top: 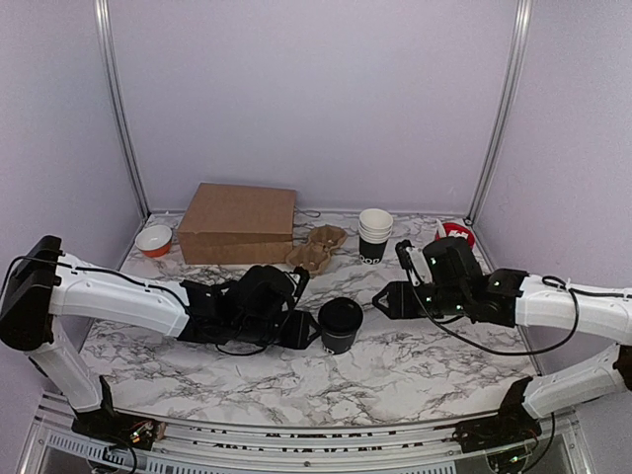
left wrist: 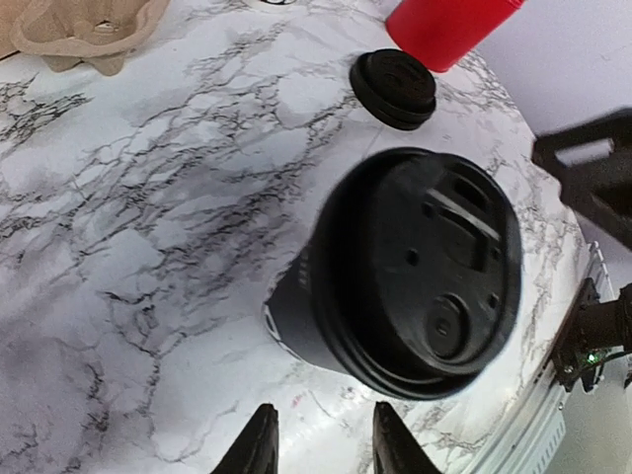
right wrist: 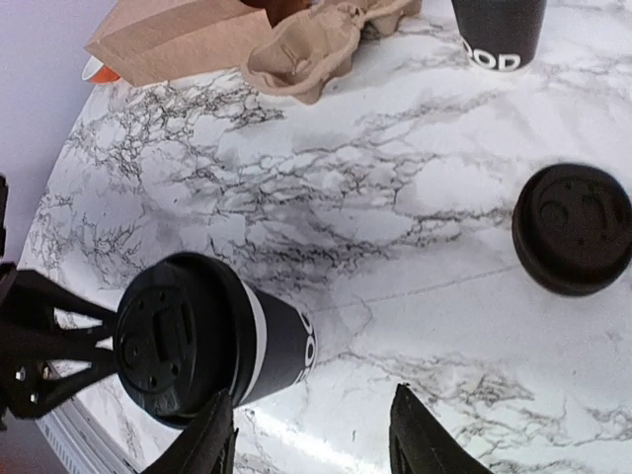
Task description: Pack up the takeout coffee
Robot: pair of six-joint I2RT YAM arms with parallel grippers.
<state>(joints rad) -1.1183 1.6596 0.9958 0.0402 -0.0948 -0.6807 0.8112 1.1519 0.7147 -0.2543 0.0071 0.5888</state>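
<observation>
1. The cardboard box (top: 237, 222) lies at the back of the marble table (top: 415, 375), and it serves as the landmark here.
2. The coffee cup (top: 338, 341) stands upright on the table, in front of the box's right end and well apart from it, on the side of the arms' bases.
3. The black lid (left wrist: 415, 272) sits on the cup's rim and covers its mouth.
4. The left gripper (top: 304, 332) reaches in from the box's front side and sits just beside the cup. In the left wrist view its fingers (left wrist: 259, 444) are spread with nothing between them, and the cup lies beyond their tips. Whether they touch the cup cannot be told.
5. The right gripper (top: 380, 299) hangs farther out from the box's right end than the cup does. Its fingers (right wrist: 415, 434) are partly open and hold nothing.
6. A loose lid (right wrist: 573, 227) lies flat on the table, farther off to the box's right than the cup.
7. A pulp cup carrier (top: 316, 247) lies just beside the box's right front corner.
8. A stack of cups (top: 374, 235) stands to the box's right, beyond the carrier.
9. A red tub (top: 454, 232) stands farthest from the box on that right side.
10. An orange bowl (top: 153, 240) sits just beside the box's left end.
</observation>
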